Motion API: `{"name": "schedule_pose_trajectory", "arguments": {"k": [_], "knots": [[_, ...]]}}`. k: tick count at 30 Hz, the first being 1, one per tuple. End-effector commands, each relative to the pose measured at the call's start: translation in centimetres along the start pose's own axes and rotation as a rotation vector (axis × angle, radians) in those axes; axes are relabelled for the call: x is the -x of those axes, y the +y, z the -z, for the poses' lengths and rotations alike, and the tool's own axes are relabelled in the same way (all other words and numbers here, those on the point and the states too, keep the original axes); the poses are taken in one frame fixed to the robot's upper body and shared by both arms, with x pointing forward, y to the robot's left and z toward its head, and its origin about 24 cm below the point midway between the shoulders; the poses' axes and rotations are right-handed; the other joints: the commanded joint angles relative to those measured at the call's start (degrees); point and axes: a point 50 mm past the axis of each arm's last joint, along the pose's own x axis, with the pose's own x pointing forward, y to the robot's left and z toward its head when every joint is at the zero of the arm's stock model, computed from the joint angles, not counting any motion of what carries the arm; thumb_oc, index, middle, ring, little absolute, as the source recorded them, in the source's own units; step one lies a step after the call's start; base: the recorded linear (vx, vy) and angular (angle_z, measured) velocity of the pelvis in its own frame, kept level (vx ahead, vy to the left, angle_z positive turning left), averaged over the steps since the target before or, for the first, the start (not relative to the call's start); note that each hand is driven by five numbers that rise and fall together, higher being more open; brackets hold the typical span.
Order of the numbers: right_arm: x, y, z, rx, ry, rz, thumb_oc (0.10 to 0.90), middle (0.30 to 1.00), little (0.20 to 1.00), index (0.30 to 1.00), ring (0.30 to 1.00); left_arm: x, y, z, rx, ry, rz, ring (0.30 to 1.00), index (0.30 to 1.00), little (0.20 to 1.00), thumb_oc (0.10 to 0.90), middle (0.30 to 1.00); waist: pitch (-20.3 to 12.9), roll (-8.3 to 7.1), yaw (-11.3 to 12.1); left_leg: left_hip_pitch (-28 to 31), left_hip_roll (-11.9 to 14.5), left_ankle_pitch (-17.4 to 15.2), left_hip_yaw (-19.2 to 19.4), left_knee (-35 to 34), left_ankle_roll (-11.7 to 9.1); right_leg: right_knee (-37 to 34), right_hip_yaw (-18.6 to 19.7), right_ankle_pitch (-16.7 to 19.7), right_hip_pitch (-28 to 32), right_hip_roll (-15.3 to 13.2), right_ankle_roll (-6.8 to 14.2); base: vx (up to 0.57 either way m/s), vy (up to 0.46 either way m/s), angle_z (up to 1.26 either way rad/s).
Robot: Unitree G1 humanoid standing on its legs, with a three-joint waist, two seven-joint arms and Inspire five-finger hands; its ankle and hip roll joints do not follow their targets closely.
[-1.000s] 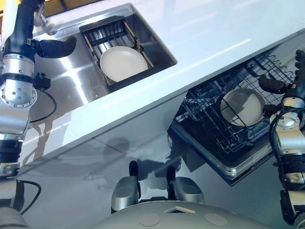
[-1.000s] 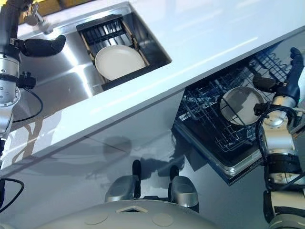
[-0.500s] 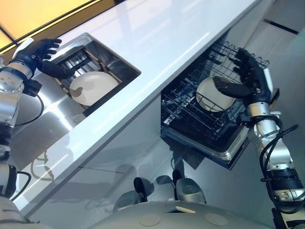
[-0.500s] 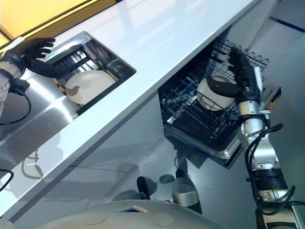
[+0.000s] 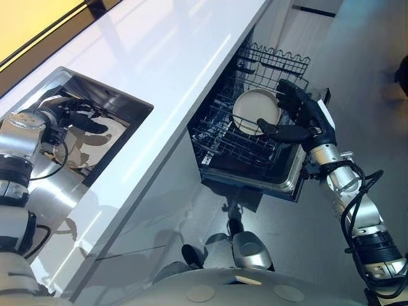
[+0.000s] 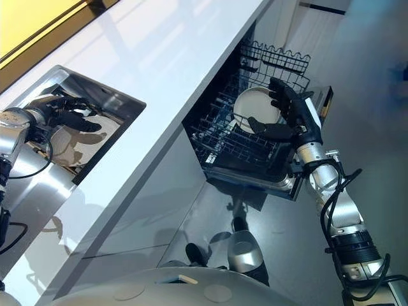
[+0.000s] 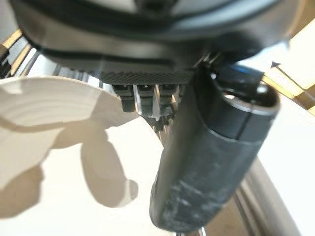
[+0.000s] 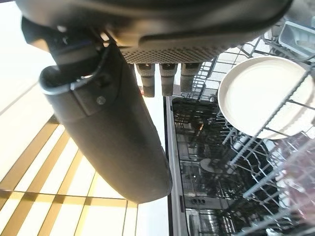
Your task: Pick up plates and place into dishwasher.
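Robot's open, empty left hand hovers over round white ceramic plate inside steel sink; stiff, slick, breakable, it likely wants a rim grip. Right hand, equally open, idles well away from sink.

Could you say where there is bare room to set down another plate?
The counter between sink and rack is bare. The rack looks free on the counter side of the rack plate. Crowded: the sink, with the left hand over the sink plate, and the rack by the right hand.

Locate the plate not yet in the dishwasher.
Left side of the eye views: plate lies in the sink, under the left hand, beside the white counter.
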Motion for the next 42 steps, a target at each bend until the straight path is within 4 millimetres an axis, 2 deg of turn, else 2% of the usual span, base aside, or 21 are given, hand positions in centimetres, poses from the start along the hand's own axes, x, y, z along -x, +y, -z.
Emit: {"name": "schedule_pose_trajectory", "arguments": {"k": [1, 4, 10, 14, 18, 22, 28, 32, 38, 42], "knots": [[-1.3, -0.2, -6.6, 0.087, -0.3, -0.04, 0.8, 0.9, 0.9, 0.9, 0.9, 1.2, 3.5, -1.9, -0.122, 0.051, -0.09, 0.9, 0.9, 0.9, 0.8, 0.9, -3.39, 2.51, -1.41, -2.87, -4.49, -6.29, -1.57, 3.84, 2.61, 7.01, -0.48, -2.91, -3.01, 2.43, 7.02, 0.0, 0.073, -0.16], [-1.1, -0.5, -6.7, 0.097, -0.302, -0.037, 0.8, 0.9, 0.9, 0.9, 0.9, 1.3, 3.8, 0.2, -0.193, 0.206, -0.026, 0.9, 0.9, 0.9, 0.8, 0.9, -2.68, 2.52, -1.83, -3.09, -4.56, -6.28, -1.15, 4.03, 2.66, 6.59, -0.32, -2.53, -3.19, 2.31, 7.23, -0.01, 0.045, -0.15], [-0.7, -0.7, -6.3, 0.108, -0.298, -0.023, 0.8, 0.9, 0.9, 0.9, 0.9, 1.5, 2.4, 3.6, -0.136, 0.367, 0.21, 0.9, 0.9, 0.9, 0.8, 0.9, -2.01, 2.98, -0.97, -3.22, -4.5, -6.07, -1.4, 3.97, 2.73, 5.7, -1.21, -2.73, -2.79, 2.13, 7.23, -0.02, 0.001, -0.13], [-0.7, -0.7, -6.0, 0.097, -0.29, -0.008, 0.8, 0.9, 0.9, 0.9, 0.9, 1.5, 2.3, 4.3, -0.167, 0.321, 0.162, 0.9, 0.9, 0.9, 0.8, 0.9, -2.06, 3.09, 0.53, -3.4, -4.48, -5.88, -2.41, 3.82, 2.67, 5.1, -2.03, -2.81, -2.32, 2.2, 6.94, -0.03, -0.041, 0.0], [-0.7, -0.9, -5.6, 0.093, -0.265, 0.018, 0.8, 0.9, 0.9, 0.9, 0.9, 2.4, 4.6, 1.8, -0.195, 0.136, -0.082, 0.9, 0.9, 0.9, 0.8, 0.9, -2.86, 3.06, 2.46, -3.49, -4.47, -5.69, -3.79, 3.64, 2.59, 4.73, -3.46, -3.75, -1.47, 2.39, 6.41, -0.01, -0.06, 0.07], [-1.0, -1.0, -5.4, 0.095, -0.253, 0.03, 0.8, 0.9, 0.9, 0.9, 0.9, 3.7, 7.2, -0.5, -0.187, -0.008, -0.217, 0.9, 0.9, 0.9, 0.8, 0.9, -3.66, 3.11, 3.6, -3.36, -4.48, -5.24, -5.06, 2.94, 2.37, 4.69, -4.48, -4.18, -0.91, 2.61, 6.03, 0.02, -0.052, 0.04], [-1.3, -0.8, -4.9, 0.086, -0.238, 0.026, 0.8, 0.9, 0.9, 0.9, 0.9, 4.8, 9.1, -2.8, -0.178, -0.145, -0.365, 0.9, 0.9, 0.9, 0.8, 0.9, -4.32, 2.68, 4.02, -3.22, -4.4, -5.09, -5.79, 2.65, 2.3, 4.74, -4.96, -4.71, -0.5, 2.85, 5.68, 0.02, -0.048, 0.09], [-1.3, -0.6, -4.6, 0.08, -0.227, 0.014, 0.8, 0.9, 0.9, 0.9, 0.9, 5.2, 9.6, -4.0, -0.172, -0.177, -0.405, 0.9, 0.9, 0.9, 0.8, 0.9, -4.64, 2.25, 3.86, -3.26, -4.24, -4.96, -5.74, 2.61, 2.17, 4.91, -5.29, -4.79, -0.52, 2.88, 5.63, 0.01, -0.044, 0.07], [-1.3, -0.4, -4.3, 0.067, -0.211, 0.008, 0.8, 0.9, 0.9, 0.9, 0.9, 5.2, 9.1, -5.5, -0.076, -0.297, -0.469, 0.9, 0.9, 0.9, 0.8, 0.9, -4.46, 1.77, 3.75, -3.58, -4.19, -4.99, -6.17, 3.06, 2.21, 5.72, -5.31, -5.26, -0.77, 3.16, 5.3, 0.0, -0.02, 0.01], [-1.3, -0.3, -3.9, 0.065, -0.198, 0.004, 0.8, 0.9, 0.9, 0.9, 0.9, 5.2, 8.9, -6.1, -0.086, -0.34, -0.51, 0.9, 0.9, 0.9, 0.8, 0.9, -4.44, 1.51, 3.83, -3.76, -4.11, -4.94, -6.16, 3.27, 2.15, 5.87, -5.5, -5.44, -0.86, 3.2, 5.2, 0.0, 0.0, 0.0]]}}
